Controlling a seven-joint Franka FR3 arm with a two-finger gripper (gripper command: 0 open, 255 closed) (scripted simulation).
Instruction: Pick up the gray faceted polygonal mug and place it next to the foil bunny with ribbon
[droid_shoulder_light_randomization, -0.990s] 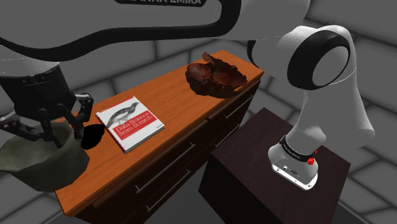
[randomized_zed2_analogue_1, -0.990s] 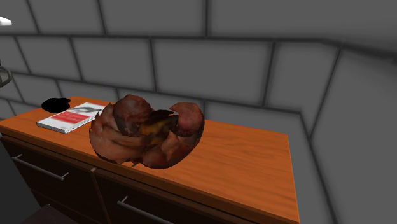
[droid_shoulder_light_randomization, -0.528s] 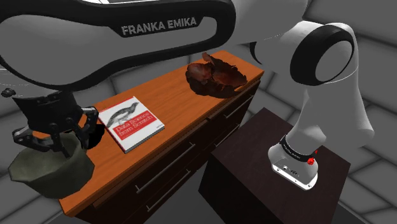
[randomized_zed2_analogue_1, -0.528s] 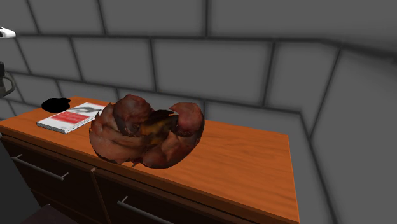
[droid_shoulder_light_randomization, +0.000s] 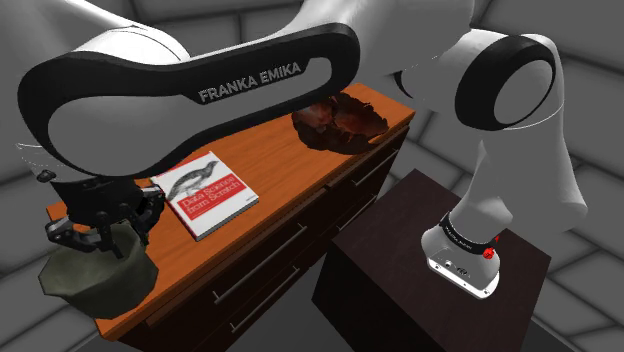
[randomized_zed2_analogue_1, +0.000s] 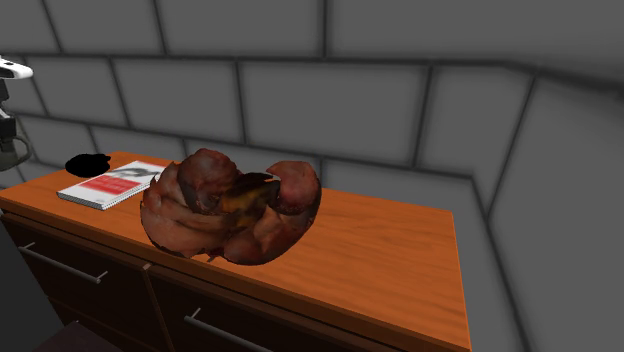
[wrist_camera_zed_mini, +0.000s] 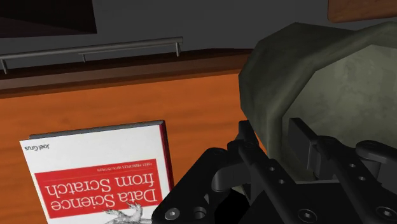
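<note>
There was one of each thing: one faceted olive-grey mug, one crumpled reddish-brown foil bunny, one book with a red and white cover, and one shapeless black lump.

All of them belonged to a single counter, an orange wood-grained top over dark drawers with thin bar handles. The room had grey block walls and a grey floor. The arm's dark stand stood just beside the counter's drawer front.

Taking the book as the marker, the bunny sat well apart from it, toward the counter's far end. The mug was on the book's opposite side, at the other end of the counter, so the mug and the bunny were well apart.

The end effector was closed on the mug's rim. In the wrist view one finger stood inside the mug and the other outside its wall, with the book lying close by on the orange top.

The second exterior view faced the bunny from close up, with a yellowish patch among its folds. Past it lay the book, with the black lump just beyond that.
</note>
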